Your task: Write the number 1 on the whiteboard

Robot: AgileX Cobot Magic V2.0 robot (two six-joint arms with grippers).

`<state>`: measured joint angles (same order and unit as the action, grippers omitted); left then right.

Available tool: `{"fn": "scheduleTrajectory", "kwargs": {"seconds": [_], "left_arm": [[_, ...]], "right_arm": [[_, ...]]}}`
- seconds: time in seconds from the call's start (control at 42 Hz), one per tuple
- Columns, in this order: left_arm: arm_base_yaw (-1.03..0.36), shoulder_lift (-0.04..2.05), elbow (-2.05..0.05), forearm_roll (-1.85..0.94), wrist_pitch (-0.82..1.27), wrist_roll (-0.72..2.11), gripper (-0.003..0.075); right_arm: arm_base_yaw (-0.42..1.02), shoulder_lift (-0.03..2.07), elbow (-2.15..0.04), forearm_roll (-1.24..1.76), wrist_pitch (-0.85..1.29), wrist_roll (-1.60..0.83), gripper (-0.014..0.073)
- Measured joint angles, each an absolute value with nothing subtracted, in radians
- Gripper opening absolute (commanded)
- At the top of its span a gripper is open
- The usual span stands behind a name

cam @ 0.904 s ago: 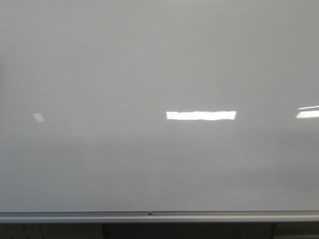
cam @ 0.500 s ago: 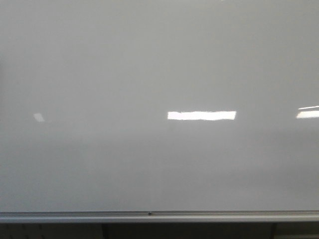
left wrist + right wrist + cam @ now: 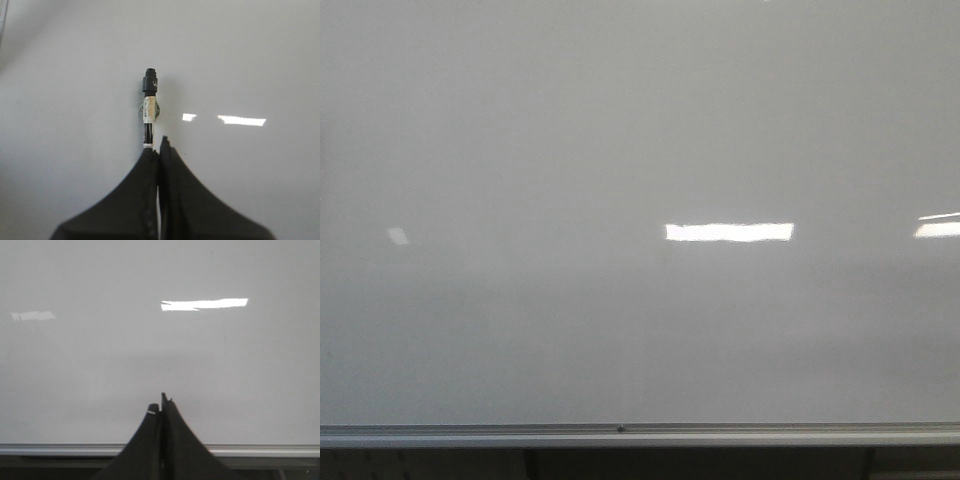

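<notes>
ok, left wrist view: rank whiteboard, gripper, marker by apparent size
1. whiteboard, fills the view
2. left gripper, inflated by nearness to the camera
3. marker, only the part beyond the fingers shows

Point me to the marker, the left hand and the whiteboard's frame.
marker [image 3: 149, 107]: left wrist view, on its labelled barrel.
left hand [image 3: 159, 150]: left wrist view, between the closed fingertips.
whiteboard [image 3: 620, 433]: front view, on the silver bottom frame edge.
</notes>
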<state>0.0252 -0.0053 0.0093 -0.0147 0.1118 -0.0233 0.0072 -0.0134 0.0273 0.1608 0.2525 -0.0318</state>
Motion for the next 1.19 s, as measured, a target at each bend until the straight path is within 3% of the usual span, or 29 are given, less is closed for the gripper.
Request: {"fn": "scheduleTrajectory", "kwargs": {"seconds": [0.547, 0.785, 0.975, 1.189], "left_arm": [[0.025, -0.005, 0.009, -0.015, 0.102, -0.023, -0.0020], [0.025, -0.005, -0.002, -0.015, -0.129, -0.023, -0.0020], [0.025, 0.022, -0.196, 0.015, 0.021, -0.023, -0.0020], [0.025, 0.236, -0.403, 0.056, 0.267, -0.023, -0.0020]], "right_arm": [[0.007, -0.013, 0.027, 0.161, 0.215, -0.032, -0.0060], [0.007, -0.013, -0.102, 0.181, 0.220, -0.032, -0.0060], [0.007, 0.016, -0.318, 0.181, 0.309, -0.032, -0.0060], [0.007, 0.238, -0.487, 0.182, 0.385, -0.032, -0.0060]]}}
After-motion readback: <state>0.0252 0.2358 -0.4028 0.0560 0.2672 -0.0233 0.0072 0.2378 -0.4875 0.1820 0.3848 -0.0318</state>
